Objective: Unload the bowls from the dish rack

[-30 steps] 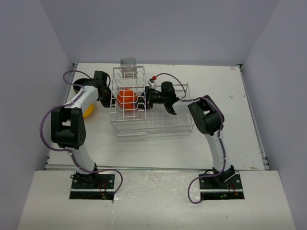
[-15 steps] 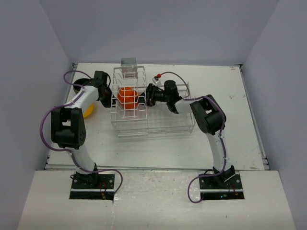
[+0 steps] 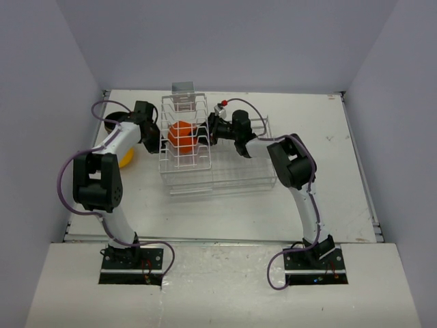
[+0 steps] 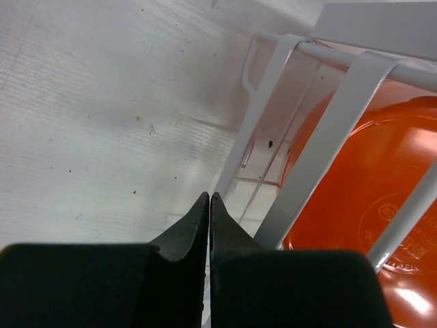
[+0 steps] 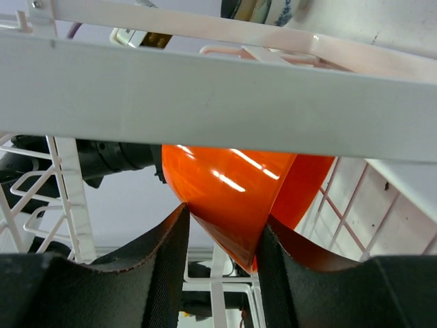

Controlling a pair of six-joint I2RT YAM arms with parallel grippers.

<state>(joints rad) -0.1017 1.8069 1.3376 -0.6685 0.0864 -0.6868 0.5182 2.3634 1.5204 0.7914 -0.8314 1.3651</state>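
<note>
left tool (image 4: 209,205): fully closed, fingers pressed flat together, holding nothing. The tip sits just outside the left wall of the rack's tall section, beside a white wire.
yellow bowl (image 3: 127,160): on the surface left of the rack, partly hidden behind the left arm. It is already unloaded.
surface (image 3: 328,137): white, matte, flat, with fine dark specks.
dish rack (image 3: 225,179): white coated wire grid. The tall slotted section is at the left and the low rectangular basket joins it at the right. Its long axis runs left to right.
orange-red bowl (image 3: 181,134): inside the tall section, tipped on its side. It is glossy, smooth and round, with bright highlights and a moulded mark on the base.
right tool (image 5: 225,215): enters the tall section from the right. It is partly closed and closing on the orange-red bowl, with one textured black finger on each side of the bowl's thin wall at the rim.
governing relation: the bowl lies directly left of the right tool, between the two tools. Neither arm holds it yet; rack wires separate the left tool from it.
next move (judgement): finish closing the right tool on the bowl's rim. A flat white rack member crosses just above the bowl, so the rim could snag.
</note>
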